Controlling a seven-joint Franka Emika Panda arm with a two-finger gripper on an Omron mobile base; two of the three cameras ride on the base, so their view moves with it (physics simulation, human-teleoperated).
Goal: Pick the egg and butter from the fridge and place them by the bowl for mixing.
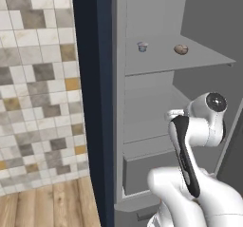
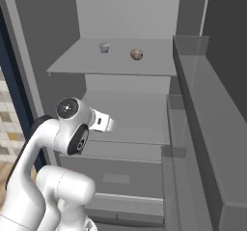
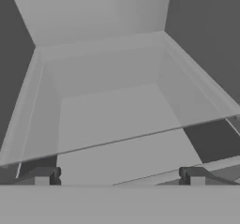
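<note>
1. Gripper (image 3: 119, 176) is seen in the hand view with its two dark finger tips set far apart at the bottom, so the jaws are judged fully open, and nothing is held between them.
2. In front of the gripper a grey shelf space of the fridge (image 1: 147, 140) is seen, with a back wall and side walls, and no item is seen lying there.
3. The egg (image 1: 181, 49) is placed on the upper shelf (image 2: 111, 63) of the fridge, toward the right part of that shelf, well apart from the arm.
4. From the arm's wrist, which is at the height of the lower shelf (image 2: 140, 123), the egg is lying above and further inside the fridge; so it is judged that the hand must be raised and pushed forward to reach it.
5. The egg is slightly oval, with its long axis lying roughly side to side; the grasp direction is probably important.
6. A small pale cup (image 1: 142, 46) is standing on the same shelf, to the left of the egg and apart from it, and it should be picked too.
7. The butter is judged to be this small cup on the upper shelf.
8. Left of the fridge, past its dark navy side panel (image 1: 90, 102), a tiled wall (image 1: 38, 88) and a wooden floor (image 1: 47, 204) are seen.
</note>
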